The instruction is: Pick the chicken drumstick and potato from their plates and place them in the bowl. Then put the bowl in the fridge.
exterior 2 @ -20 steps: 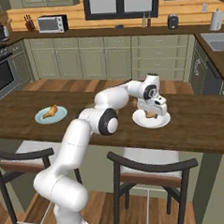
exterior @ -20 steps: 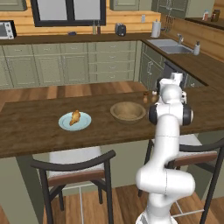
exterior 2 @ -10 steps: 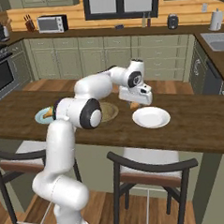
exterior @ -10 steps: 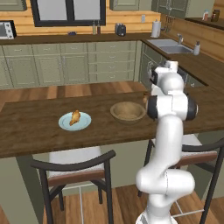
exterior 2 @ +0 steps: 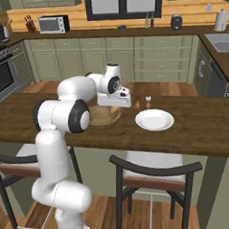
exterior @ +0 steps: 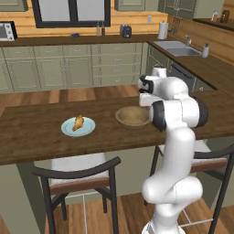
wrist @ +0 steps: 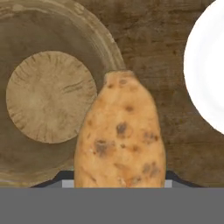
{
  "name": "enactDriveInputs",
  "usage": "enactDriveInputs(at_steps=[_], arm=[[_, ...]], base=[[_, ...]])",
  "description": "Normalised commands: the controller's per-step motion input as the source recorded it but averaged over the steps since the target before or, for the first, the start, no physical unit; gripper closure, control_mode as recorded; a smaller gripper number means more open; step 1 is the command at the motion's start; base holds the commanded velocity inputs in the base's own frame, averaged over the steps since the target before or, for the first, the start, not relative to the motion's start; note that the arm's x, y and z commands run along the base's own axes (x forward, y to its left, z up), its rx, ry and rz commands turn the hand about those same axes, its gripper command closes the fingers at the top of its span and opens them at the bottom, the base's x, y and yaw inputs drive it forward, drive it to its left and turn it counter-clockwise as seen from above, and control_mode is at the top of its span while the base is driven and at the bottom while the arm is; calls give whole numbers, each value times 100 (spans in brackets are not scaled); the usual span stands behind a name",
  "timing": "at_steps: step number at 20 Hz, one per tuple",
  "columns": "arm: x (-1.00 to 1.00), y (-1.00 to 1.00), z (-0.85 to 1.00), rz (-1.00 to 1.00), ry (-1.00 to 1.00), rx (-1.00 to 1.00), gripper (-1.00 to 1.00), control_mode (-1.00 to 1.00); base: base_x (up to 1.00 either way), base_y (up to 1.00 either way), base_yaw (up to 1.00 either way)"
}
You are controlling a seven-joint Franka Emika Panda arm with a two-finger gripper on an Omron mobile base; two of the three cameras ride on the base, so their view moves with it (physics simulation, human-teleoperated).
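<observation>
The gripper (exterior 2: 117, 106) held the potato (wrist: 120, 138) clamped above the wooden surface (exterior 2: 198, 125), seemingly over the bowl's (wrist: 50, 96) rim. The drumstick (exterior: 78, 122) lay on its blue plate (exterior: 88, 129).

potato (wrist: 120, 135) over bowl (wrist: 39, 94) rim, drumstick (exterior: 78, 122) plated

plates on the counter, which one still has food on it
The plate left of the bowl: the chicken drumstick lies on it. The other plate, right of the bowl, is bare; the jaws hold its potato.
</observation>
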Motion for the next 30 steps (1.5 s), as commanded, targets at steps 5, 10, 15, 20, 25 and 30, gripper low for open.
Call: enactDriveInputs(at_steps=[5,10,15,20,25,30], arm=[[50,96,-9,23,0,0,100,-100],[48,50,-39,22,1,0,100,-100],[21,2,-49,18,2,0,100,-100],[16,1,-25,15,0,0,100,-100],[6,11,-28,12,0,0,100,-100],[3,0,-14,8,0,1,-100,-100]], base=[[0,0,0],[0,0,0],[0,0,0],[0,0,0],[0,0,0],[0,0,0]])
